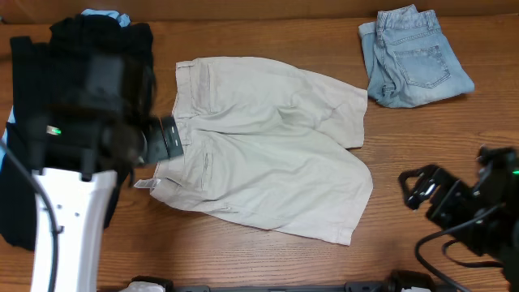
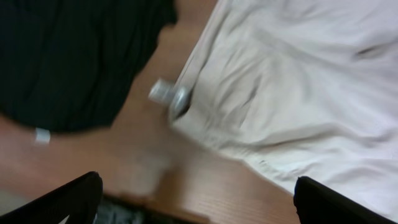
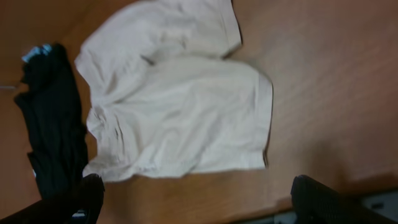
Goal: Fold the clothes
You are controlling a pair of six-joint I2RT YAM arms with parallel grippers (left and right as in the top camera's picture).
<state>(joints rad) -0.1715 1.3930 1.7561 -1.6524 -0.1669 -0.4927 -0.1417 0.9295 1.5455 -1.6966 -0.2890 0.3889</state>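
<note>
The cream-beige shorts [image 1: 268, 146] lie spread flat in the middle of the wooden table, waistband to the left and both legs to the right. My left gripper [image 1: 172, 138] hovers at the waistband edge; in the left wrist view [image 2: 199, 202] its fingers are wide apart and empty above bare wood, with the waistband [image 2: 292, 87] just ahead. My right gripper [image 1: 415, 188] is open and empty, off the right of the lower leg hem. The right wrist view [image 3: 193, 205] shows the whole shorts [image 3: 180, 112] ahead of it.
A black garment [image 1: 89, 57] lies at the far left, also in the left wrist view [image 2: 68, 56] and the right wrist view [image 3: 53, 124]. Folded light-blue denim shorts [image 1: 413, 57] lie at the back right. A small white tag [image 1: 144, 184] lies by the waistband.
</note>
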